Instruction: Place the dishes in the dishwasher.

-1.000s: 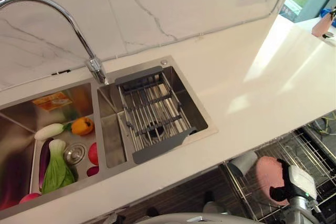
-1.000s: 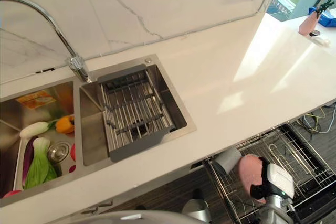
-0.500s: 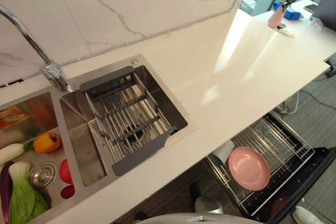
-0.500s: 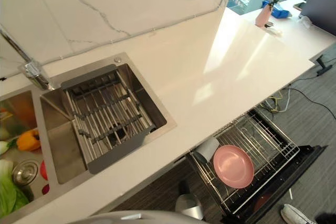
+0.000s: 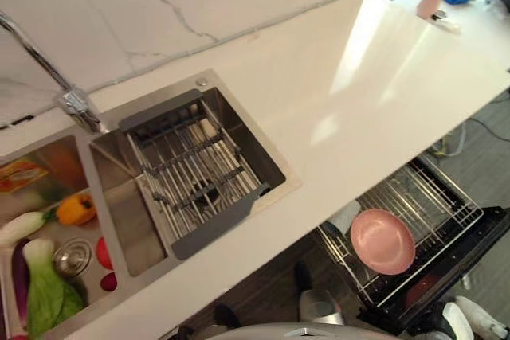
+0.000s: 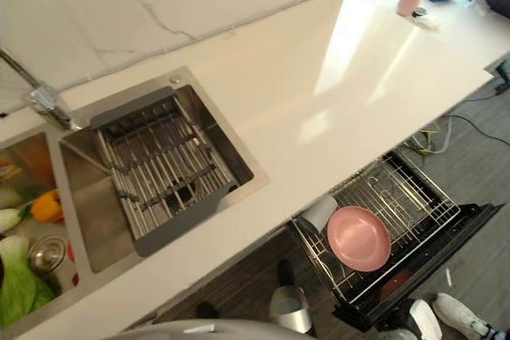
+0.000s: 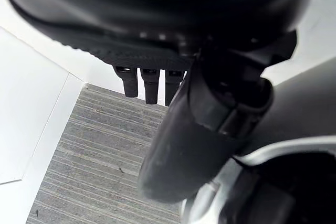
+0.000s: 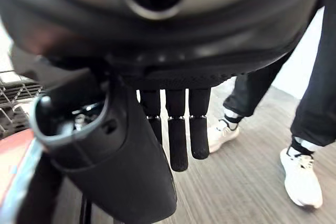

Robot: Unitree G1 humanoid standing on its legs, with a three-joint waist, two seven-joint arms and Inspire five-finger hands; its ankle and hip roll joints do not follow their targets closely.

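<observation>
Round pink plate (image 5: 382, 240) lies in wire rack (image 5: 441, 202).

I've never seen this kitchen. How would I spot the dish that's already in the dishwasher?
Find the long white counter with the steel sink at its left end. Below the counter's front edge, toward the right, a wire rack is pulled out of the open dishwasher. The pink plate lies in it, round and flat, next to a pale cup on its side.
</observation>
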